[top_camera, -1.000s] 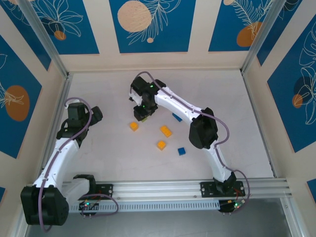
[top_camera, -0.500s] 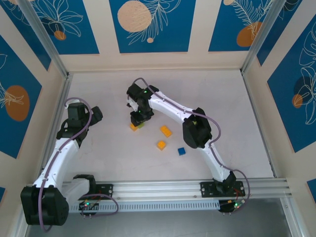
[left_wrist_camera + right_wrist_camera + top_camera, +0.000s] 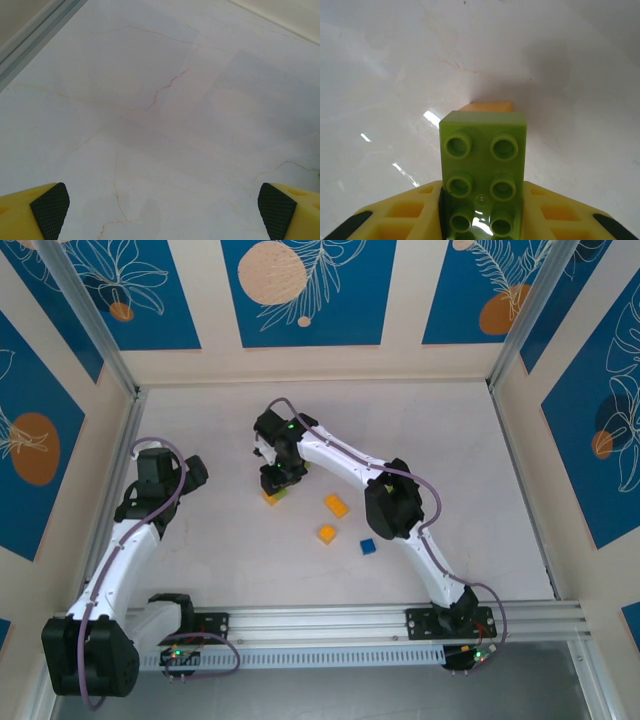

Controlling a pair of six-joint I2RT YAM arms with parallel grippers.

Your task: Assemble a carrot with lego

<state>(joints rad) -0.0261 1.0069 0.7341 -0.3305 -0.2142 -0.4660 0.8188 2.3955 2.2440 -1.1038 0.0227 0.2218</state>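
Observation:
A lime green lego brick (image 3: 482, 170), studs facing the camera, is clamped between the yellow fingers of my right gripper (image 3: 482, 220). Just beyond and below it, the edge of an orange lego brick (image 3: 487, 106) shows on the white table. From above, my right gripper (image 3: 275, 483) hangs over that orange brick (image 3: 270, 499) with a sliver of green at its tip. Whether the two bricks touch I cannot tell. My left gripper (image 3: 161, 212) stands wide open over bare table, nothing between its pads (image 3: 50, 210). In the top view it (image 3: 192, 472) sits at the left.
Two more orange bricks (image 3: 336, 505) (image 3: 326, 533) and a blue brick (image 3: 367, 546) lie loose right of the right gripper. Metal frame rails (image 3: 105, 335) and walls bound the table on all sides.
My right gripper has carried the green brick left and toward the near side, ending over the leftmost orange brick. The left arm has not moved.

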